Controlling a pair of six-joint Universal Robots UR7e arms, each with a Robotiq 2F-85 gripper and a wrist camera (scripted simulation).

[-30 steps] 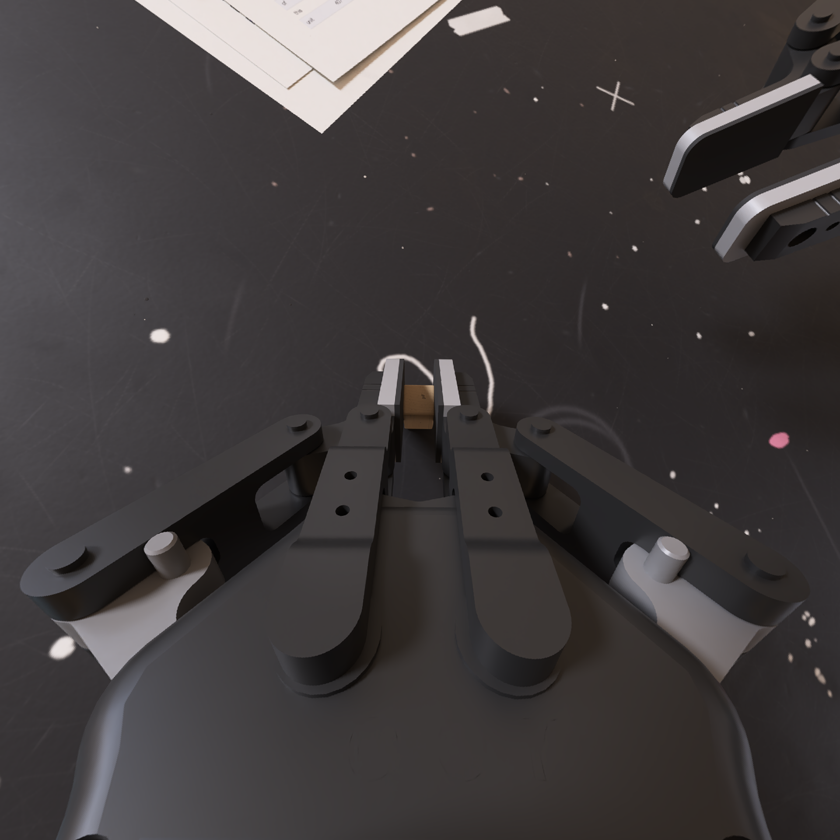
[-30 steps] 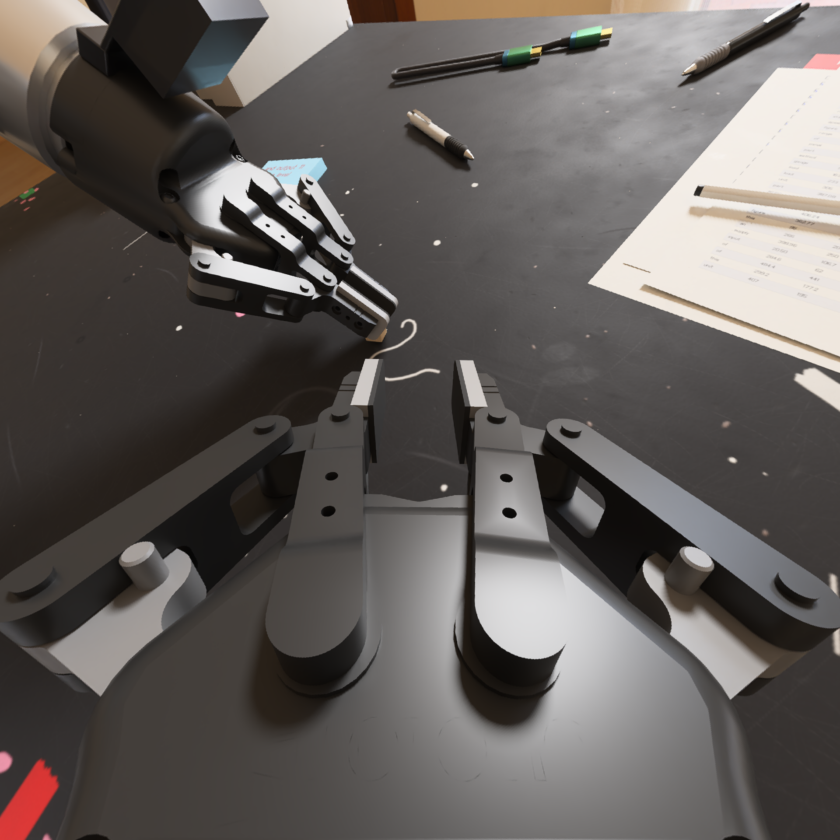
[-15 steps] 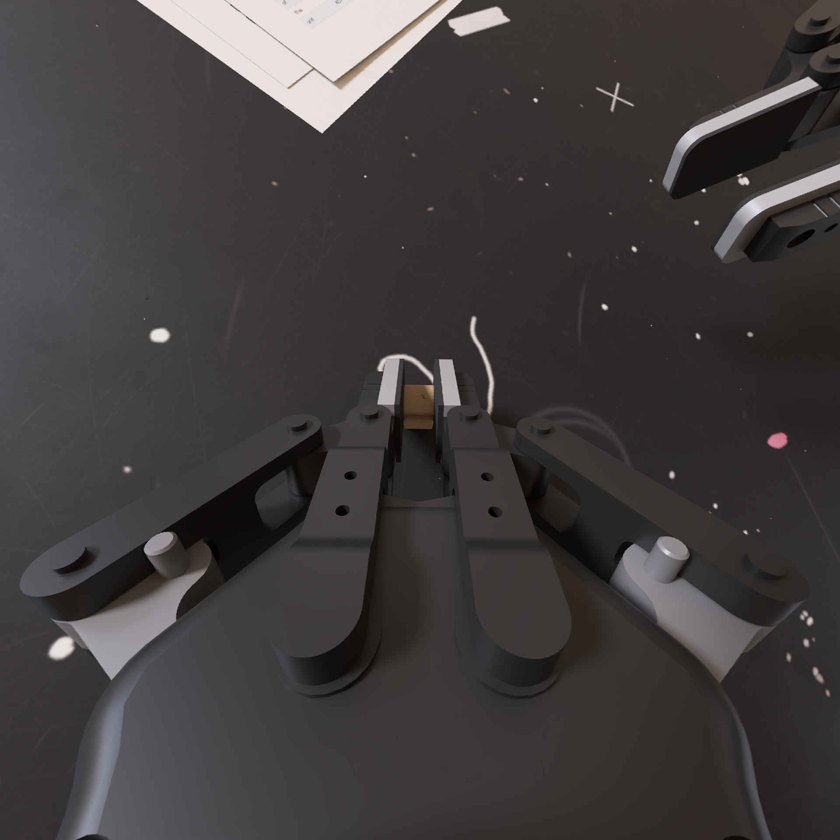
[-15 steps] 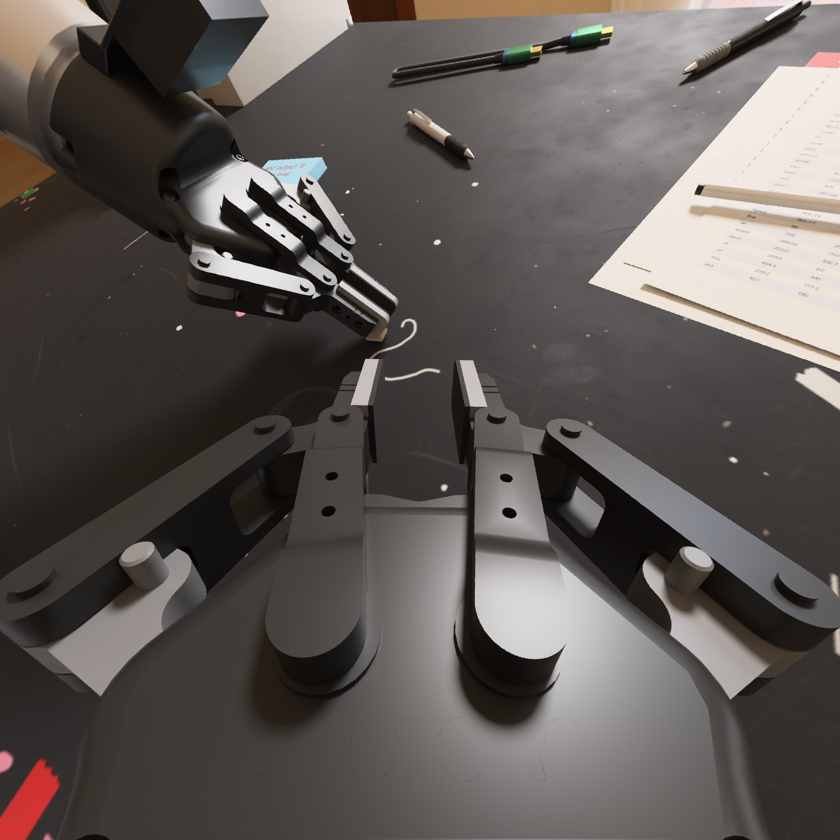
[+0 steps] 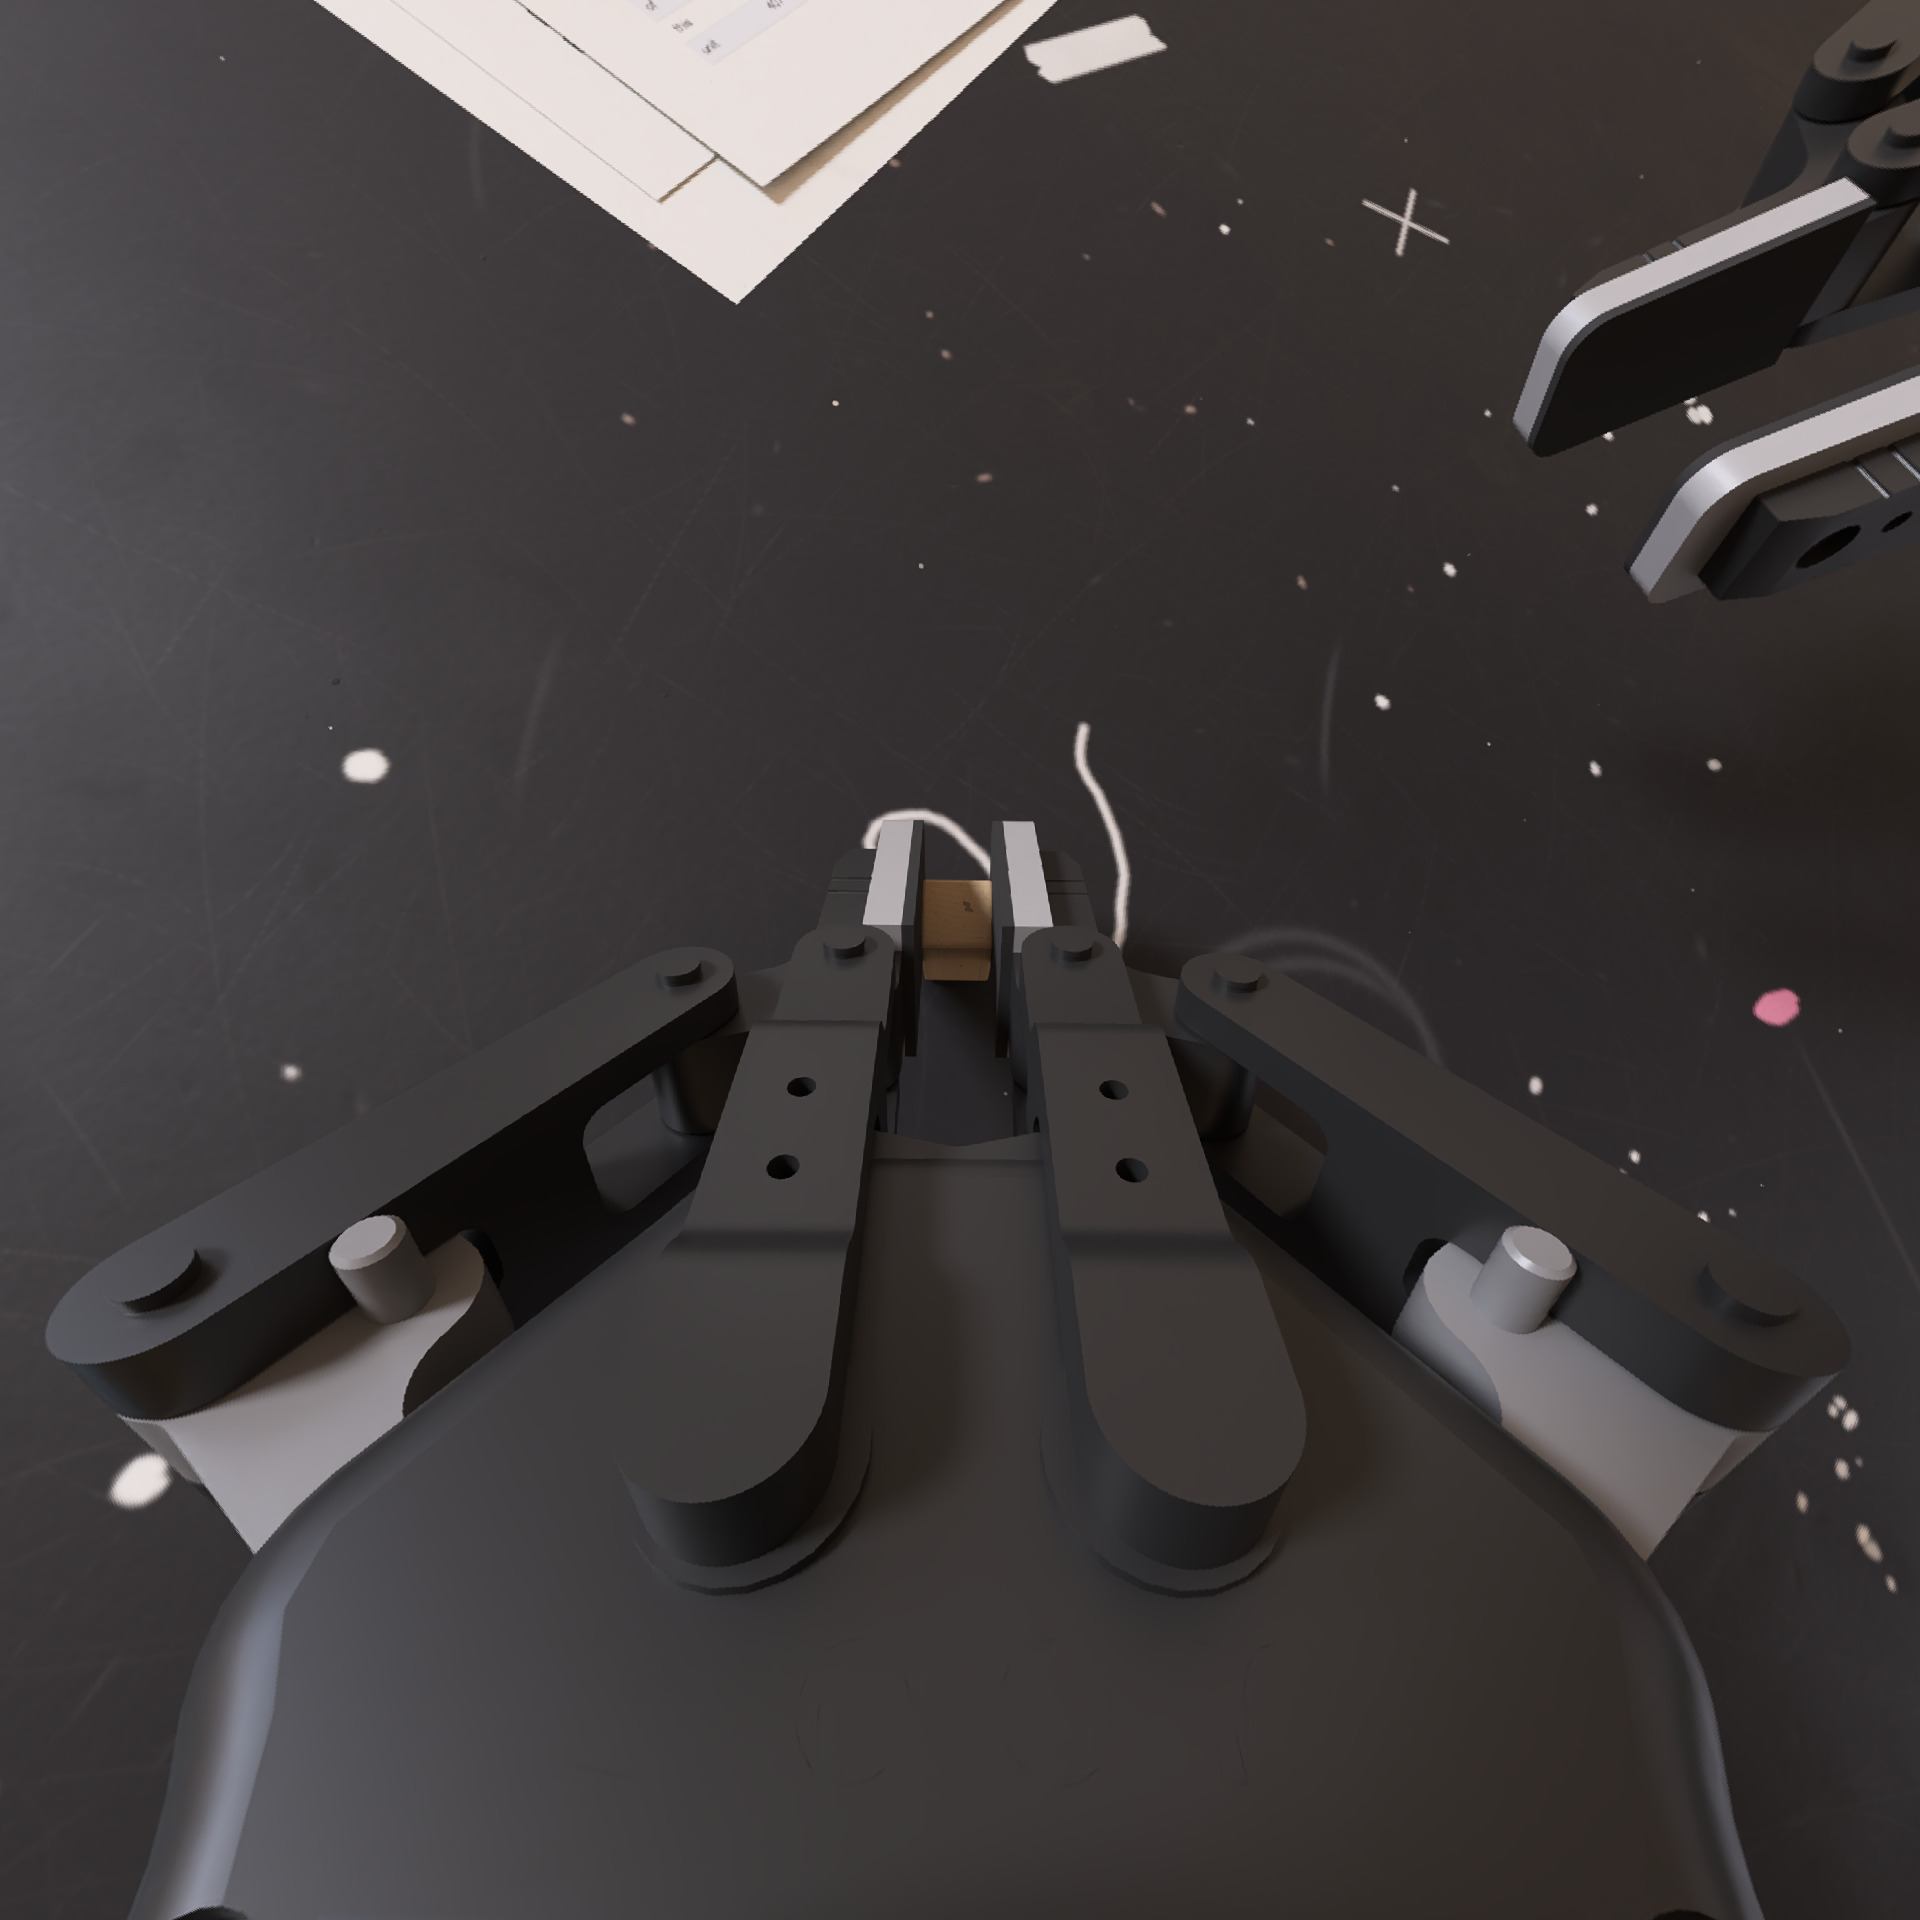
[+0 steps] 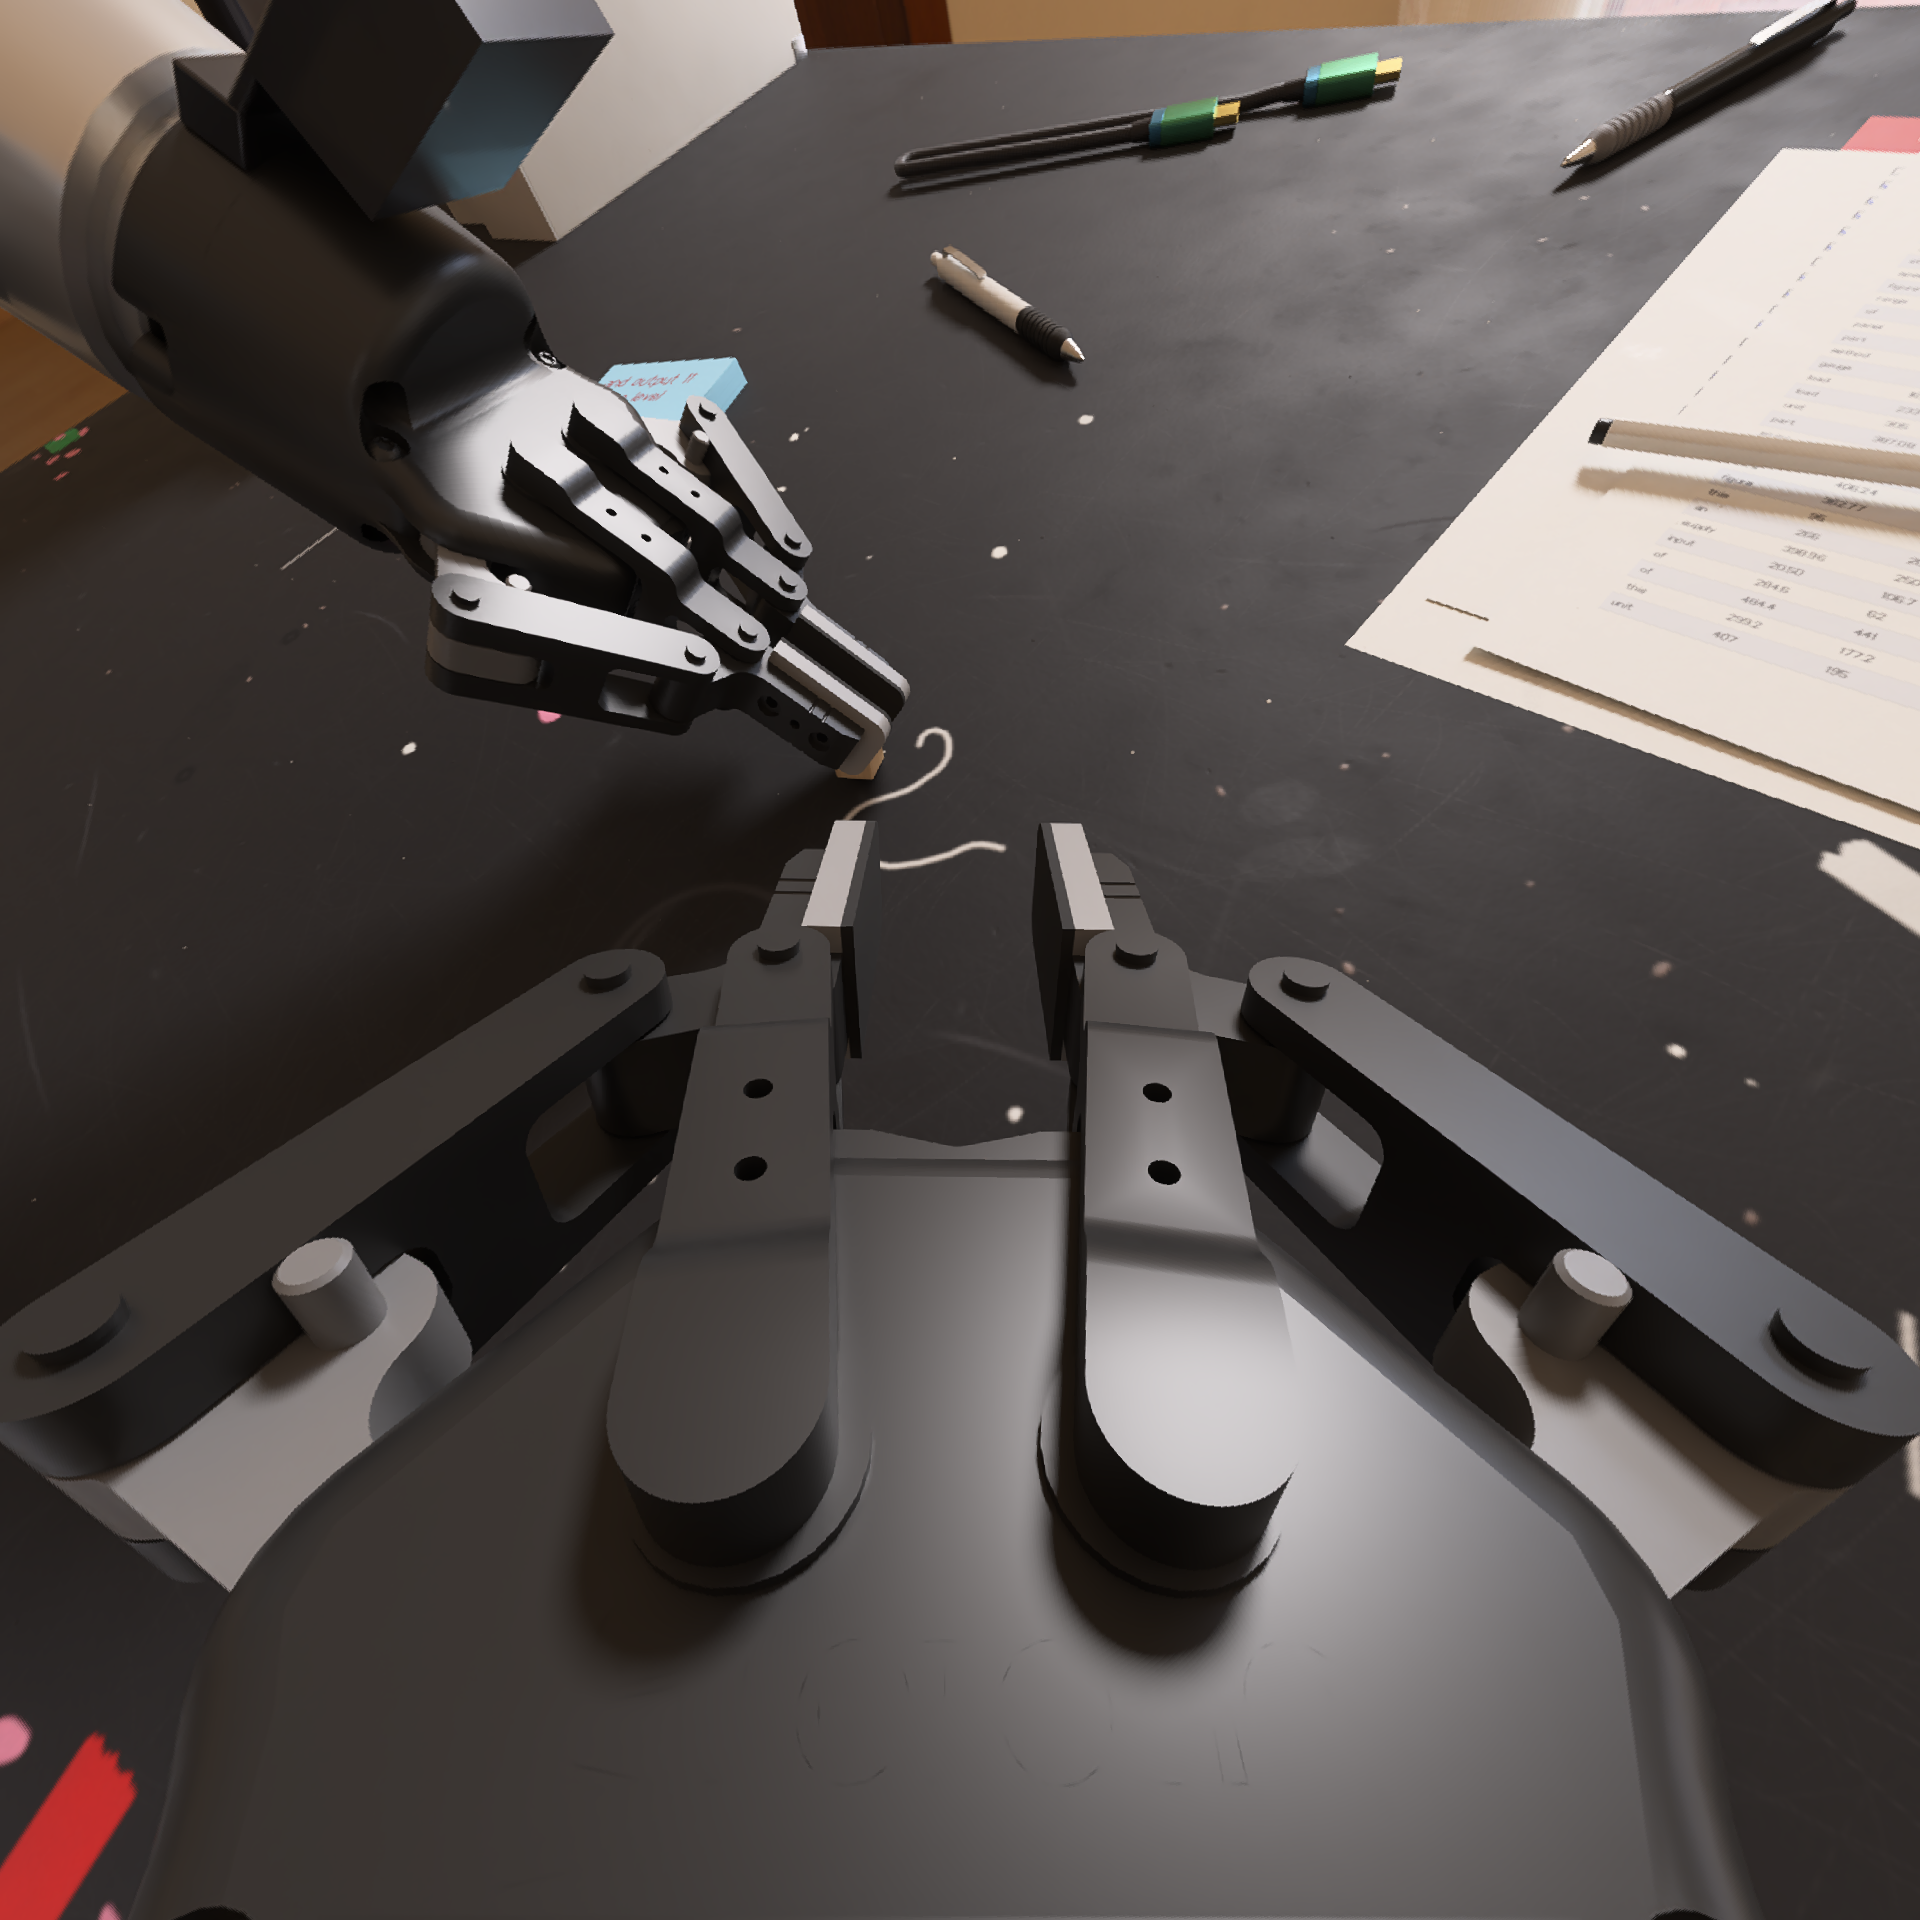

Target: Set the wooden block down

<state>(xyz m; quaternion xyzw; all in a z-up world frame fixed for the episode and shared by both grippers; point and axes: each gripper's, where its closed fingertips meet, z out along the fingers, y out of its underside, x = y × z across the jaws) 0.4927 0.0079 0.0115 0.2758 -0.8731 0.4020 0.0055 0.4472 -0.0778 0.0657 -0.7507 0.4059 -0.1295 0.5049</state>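
Note:
The small wooden block (image 5: pixel 956 925) sits between the pads of my left gripper (image 5: pixel 958 862), which is shut on it low over the black table (image 5: pixel 416 520). In the right wrist view the block (image 6: pixel 864 767) shows at the tip of the left gripper (image 6: pixel 862 738), at or just above the table surface; I cannot tell if it touches. My right gripper (image 6: pixel 951 873) is open and empty, just in front of the left one. It also shows in the left wrist view (image 5: pixel 1590 499) at the upper right.
A white thread (image 6: pixel 925 779) lies by the block. Paper sheets (image 6: pixel 1714 520) with a pale stick on them lie to the right. A white pen (image 6: pixel 1008 307), a cable with green plugs (image 6: pixel 1143 125), a dark pen (image 6: pixel 1704 83) and a blue note (image 6: pixel 675 379) lie farther back.

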